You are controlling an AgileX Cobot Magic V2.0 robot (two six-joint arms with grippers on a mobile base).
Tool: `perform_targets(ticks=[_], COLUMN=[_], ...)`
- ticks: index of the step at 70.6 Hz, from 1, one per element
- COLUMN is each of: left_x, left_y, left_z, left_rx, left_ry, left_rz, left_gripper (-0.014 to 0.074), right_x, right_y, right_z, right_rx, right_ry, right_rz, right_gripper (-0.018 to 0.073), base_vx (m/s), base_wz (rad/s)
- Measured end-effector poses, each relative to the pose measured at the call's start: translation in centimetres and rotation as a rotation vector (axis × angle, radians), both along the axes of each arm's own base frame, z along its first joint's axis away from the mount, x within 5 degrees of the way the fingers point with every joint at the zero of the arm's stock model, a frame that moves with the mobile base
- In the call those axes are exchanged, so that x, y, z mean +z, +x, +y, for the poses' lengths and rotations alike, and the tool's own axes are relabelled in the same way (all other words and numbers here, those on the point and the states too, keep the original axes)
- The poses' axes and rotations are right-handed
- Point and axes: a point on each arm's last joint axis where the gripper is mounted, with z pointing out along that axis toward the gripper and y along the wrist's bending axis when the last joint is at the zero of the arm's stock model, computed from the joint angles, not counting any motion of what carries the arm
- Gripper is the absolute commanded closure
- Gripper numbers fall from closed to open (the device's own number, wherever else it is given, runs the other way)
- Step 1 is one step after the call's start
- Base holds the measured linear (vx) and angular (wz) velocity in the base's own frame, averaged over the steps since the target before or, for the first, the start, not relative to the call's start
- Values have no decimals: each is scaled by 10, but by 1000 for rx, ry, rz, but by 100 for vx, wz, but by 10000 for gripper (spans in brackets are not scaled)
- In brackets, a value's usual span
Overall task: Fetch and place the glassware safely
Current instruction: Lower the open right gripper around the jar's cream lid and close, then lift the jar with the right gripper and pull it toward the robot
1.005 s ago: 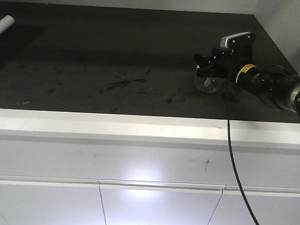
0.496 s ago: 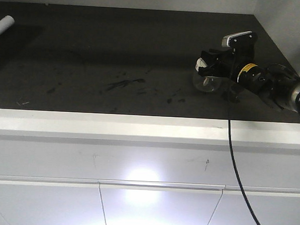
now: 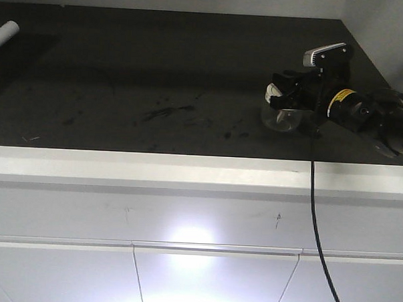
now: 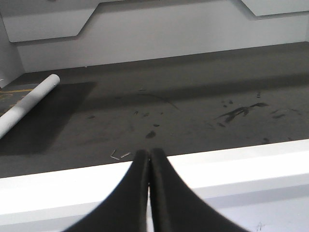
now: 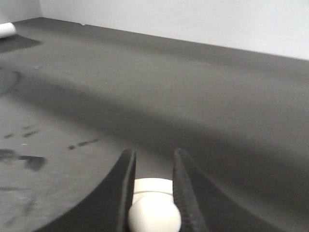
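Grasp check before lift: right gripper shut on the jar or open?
Shut on the jar. Right wrist view: right gripper fingers clamp both sides of its cream lid knob.

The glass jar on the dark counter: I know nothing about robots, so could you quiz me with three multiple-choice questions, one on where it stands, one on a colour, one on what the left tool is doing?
1. Where on the counter is the glass jar?
A. Far left, by the white tube
B. Right side, near the front edge
C. Dead centre

2. What colour is its lid?
A. Red
B. Cream-white
C. Black

3. The left tool is:
A. wide open
B. holding the tube
C. shut, holding nothing

Answers: 1 B, the front view shows it at the right; 2 B, the right wrist view shows a pale knobbed top; 3 C, its fingers meet with nothing between them.
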Motion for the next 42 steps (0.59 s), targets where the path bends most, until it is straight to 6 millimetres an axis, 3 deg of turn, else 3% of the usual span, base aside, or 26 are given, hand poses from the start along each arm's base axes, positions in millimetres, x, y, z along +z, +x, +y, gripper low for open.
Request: perform_targets(ticks=[23,42], left_x=[0,0], left_y=[0,0], left_z=[0,0], left_rx=[0,0], left_ry=[0,0], left_rz=[0,0], left_gripper=[603,603], right_x=[60,73], right_y=[-75,-148], right_z=[2,8], right_rx=[36,96], right_ry=[19,21], right_rz=[-103,-137], right_gripper=[563,563], base_vx=[0,0], base_wz=[0,0])
